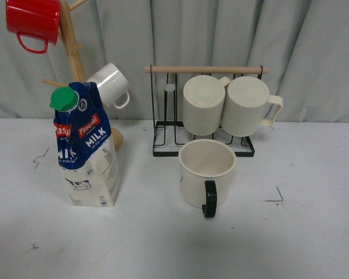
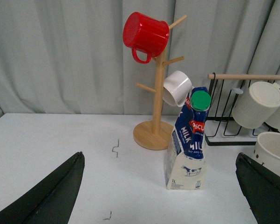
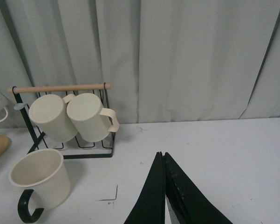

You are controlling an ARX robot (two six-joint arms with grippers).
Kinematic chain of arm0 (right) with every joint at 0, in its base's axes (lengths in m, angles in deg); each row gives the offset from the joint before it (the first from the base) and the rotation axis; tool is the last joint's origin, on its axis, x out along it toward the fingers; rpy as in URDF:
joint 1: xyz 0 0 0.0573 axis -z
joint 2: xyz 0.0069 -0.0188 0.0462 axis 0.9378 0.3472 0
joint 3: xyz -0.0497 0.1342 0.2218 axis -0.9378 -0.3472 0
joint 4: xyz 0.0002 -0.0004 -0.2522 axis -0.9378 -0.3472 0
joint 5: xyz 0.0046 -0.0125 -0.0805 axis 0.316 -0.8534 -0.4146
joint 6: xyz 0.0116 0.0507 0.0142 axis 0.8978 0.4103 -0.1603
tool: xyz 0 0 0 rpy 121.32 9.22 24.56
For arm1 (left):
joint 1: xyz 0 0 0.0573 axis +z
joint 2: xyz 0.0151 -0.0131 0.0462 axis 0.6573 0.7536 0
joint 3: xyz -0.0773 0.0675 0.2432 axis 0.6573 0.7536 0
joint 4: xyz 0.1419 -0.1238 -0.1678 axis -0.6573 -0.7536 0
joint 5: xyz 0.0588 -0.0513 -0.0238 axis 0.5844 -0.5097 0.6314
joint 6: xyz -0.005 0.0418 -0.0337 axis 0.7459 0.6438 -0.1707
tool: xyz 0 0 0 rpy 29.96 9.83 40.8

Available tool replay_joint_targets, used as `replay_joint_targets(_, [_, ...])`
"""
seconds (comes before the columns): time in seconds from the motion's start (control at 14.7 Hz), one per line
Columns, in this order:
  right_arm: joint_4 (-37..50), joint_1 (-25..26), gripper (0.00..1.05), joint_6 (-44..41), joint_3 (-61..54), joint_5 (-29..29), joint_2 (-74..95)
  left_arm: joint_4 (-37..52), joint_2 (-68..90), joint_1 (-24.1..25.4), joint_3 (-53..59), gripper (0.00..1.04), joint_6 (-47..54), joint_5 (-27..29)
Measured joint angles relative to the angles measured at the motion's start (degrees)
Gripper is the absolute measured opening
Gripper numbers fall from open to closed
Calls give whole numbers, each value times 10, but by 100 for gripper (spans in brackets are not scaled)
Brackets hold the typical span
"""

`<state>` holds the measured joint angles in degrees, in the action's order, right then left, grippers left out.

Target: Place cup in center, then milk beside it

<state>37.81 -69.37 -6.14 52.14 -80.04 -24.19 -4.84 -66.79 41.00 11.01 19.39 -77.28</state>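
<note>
The cup [image 1: 206, 174], a wide cream mug with a black handle turned to the front, stands upright near the table's middle, just in front of the wire rack. It also shows in the right wrist view [image 3: 41, 179] and, partly, at the edge of the left wrist view [image 2: 272, 149]. The milk [image 1: 85, 148], a blue and cream carton with a green cap, stands upright to the cup's left, before the wooden tree. It shows in the left wrist view [image 2: 188, 142]. My left gripper [image 2: 160, 186] is open and empty, the carton ahead between its fingers. My right gripper [image 3: 162, 155] is shut and empty, right of the cup. Neither gripper shows in the front view.
A wooden mug tree [image 1: 75, 52] at the back left holds a red mug [image 1: 33, 22] and a small white mug [image 1: 111, 84]. A black wire rack [image 1: 204, 136] with a wooden bar holds two ribbed cream mugs [image 1: 203, 104]. A grey curtain hangs behind the white table [image 1: 162, 244].
</note>
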Motion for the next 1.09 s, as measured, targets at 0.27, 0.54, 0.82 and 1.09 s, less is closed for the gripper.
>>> replay_joint_targets(0.27, [-44, 0, 2, 0, -26, 0, -72, 0, 0, 0, 0, 98, 0, 0])
replay_joint_targets(0.54, [-69, 0, 2, 0, -50, 0, -125, 0, 0, 0, 0, 98, 0, 0])
replay_joint_targets(0.82, [-124, 0, 2, 0, -50, 0, -185, 0, 0, 0, 0, 98, 0, 0])
replay_joint_targets(1.09, [-166, 0, 2, 0, -50, 0, -227, 0, 0, 0, 0, 98, 0, 0])
